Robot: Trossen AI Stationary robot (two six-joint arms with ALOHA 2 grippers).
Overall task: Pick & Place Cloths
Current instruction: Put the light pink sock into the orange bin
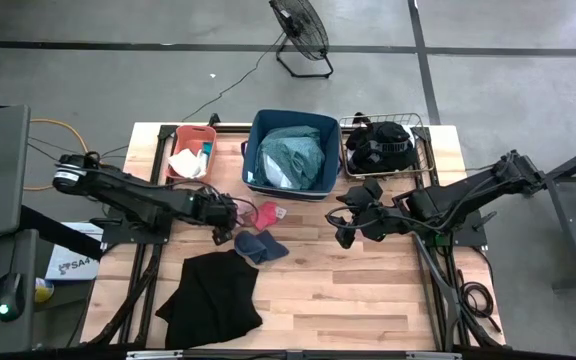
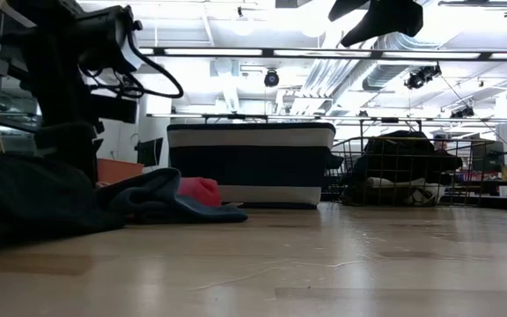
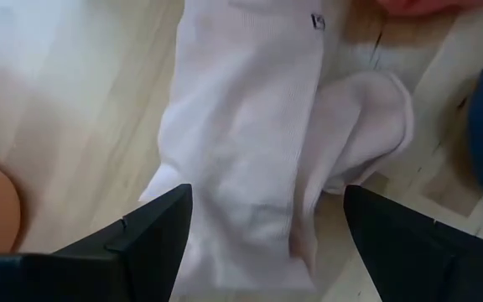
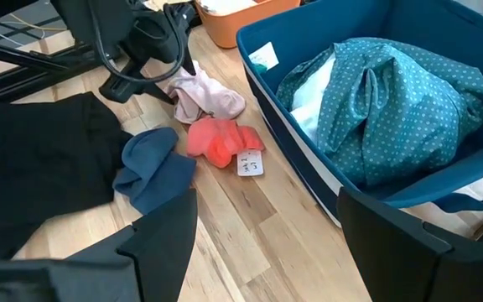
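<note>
The left claw (image 3: 262, 243) hangs wide open over a pale pink cloth (image 3: 258, 143), one finger on each side of it and nothing held. In the high view this claw (image 1: 230, 212) sits left of centre, just below the orange bin (image 1: 179, 139). The pink cloth (image 4: 208, 94) lies crumpled on the tabletop (image 1: 368, 290), soft and ribbed with a small label, folded over itself in a long lump.

Just beside it lies a red cloth (image 4: 219, 138) with a white tag, and next to that a blue cloth (image 4: 153, 168), bunched and thick. A large black cloth (image 1: 211, 298) spreads flat at the lower left of the high view. The navy bin (image 1: 258, 160) at top centre holds a teal dotted cloth (image 4: 392, 101) heaped over something white. The wire bin (image 1: 426, 150) to its right holds a dark cloth (image 1: 380, 145).

The right claw (image 4: 267, 243) waits open and empty right of centre, facing the navy bin.

The likely trouble: the open fingers may close on only the top fold, so the pink cloth would slip out or trail when lifted. Coming down too shallow would pinch air; too deep would scrape the wood. The red cloth lies close enough that a trailing edge might drag it.
</note>
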